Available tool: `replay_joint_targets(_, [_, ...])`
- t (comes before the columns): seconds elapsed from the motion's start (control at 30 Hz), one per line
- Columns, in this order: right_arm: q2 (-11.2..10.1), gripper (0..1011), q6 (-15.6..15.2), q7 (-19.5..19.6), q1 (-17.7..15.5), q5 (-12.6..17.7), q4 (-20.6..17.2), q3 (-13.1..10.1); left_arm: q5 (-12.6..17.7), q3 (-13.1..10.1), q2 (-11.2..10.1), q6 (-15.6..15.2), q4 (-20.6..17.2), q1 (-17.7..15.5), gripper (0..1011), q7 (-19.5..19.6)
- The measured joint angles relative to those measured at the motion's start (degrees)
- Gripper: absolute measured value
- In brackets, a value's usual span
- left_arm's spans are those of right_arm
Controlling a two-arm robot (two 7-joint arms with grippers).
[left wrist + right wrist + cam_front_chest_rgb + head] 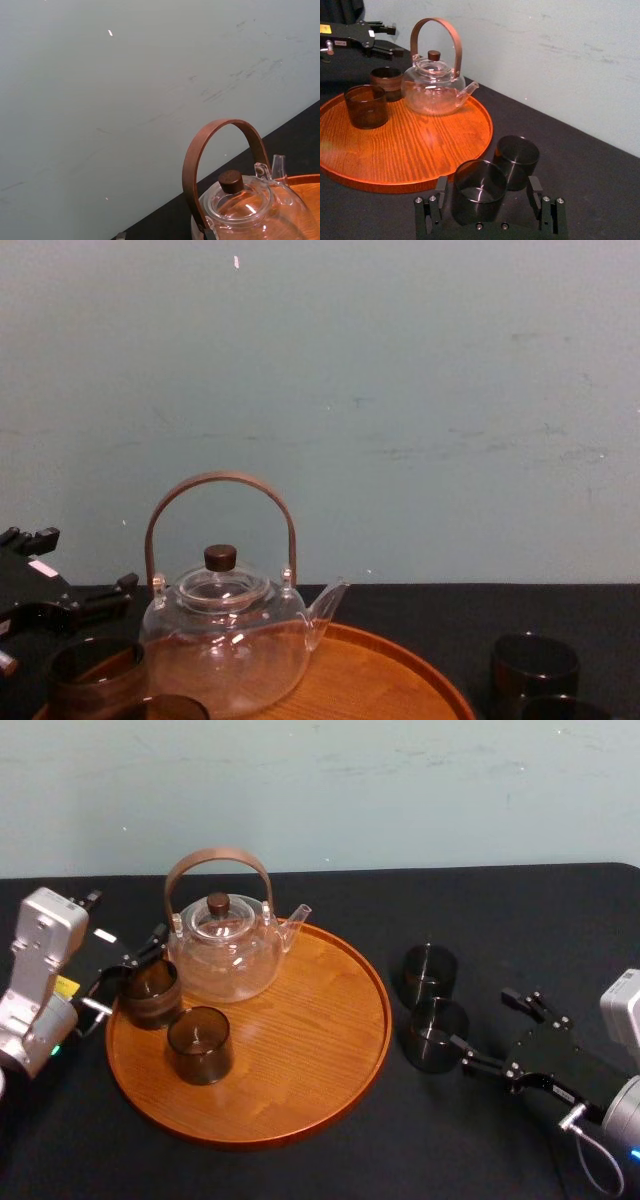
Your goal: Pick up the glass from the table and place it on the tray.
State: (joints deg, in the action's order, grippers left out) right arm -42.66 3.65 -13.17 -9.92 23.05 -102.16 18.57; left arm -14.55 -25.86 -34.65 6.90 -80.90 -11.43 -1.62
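Observation:
Two dark glasses stand on the black table right of the tray (340, 1065): a far one (430, 970) and a near one (437, 1033). My right gripper (482, 1018) is open at the near glass (480, 186). In the right wrist view its fingers (439, 192) stand on either side of that glass without closing on it. The round wooden tray (420, 145) holds a clear teapot (225, 950) and two more dark glasses (200, 1043). Open as well, my left gripper (125, 978) sits at the tray's left rim beside one of them (150, 992).
The teapot (225, 640) has a tall brown hoop handle (220, 150) and a spout toward the right. The far glass (516, 159) touches or nearly touches the near one. Bare wood spans the tray's middle and right. A pale wall rises behind the table.

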Motion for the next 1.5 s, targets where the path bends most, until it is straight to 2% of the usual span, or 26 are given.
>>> replay_joint_targets(0.6, [2.61,1002,-4.17,-3.67,1.31,0.61,2.44,-0.53,0.0,0.0,0.0,0.0,0.0,0.0,1001,0.0])
replay_joint_targets(0.93, [4.12,1002,-5.88,-5.14,2.18,-0.87,3.82,-0.4,0.0,0.0,0.0,0.0,0.0,0.0,1001,0.0])
replay_joint_targets(1.5, [8.18,1002,-8.47,-6.65,5.82,-3.94,8.24,-0.2,0.0,0.0,0.0,0.0,0.0,0.0,1001,0.0])
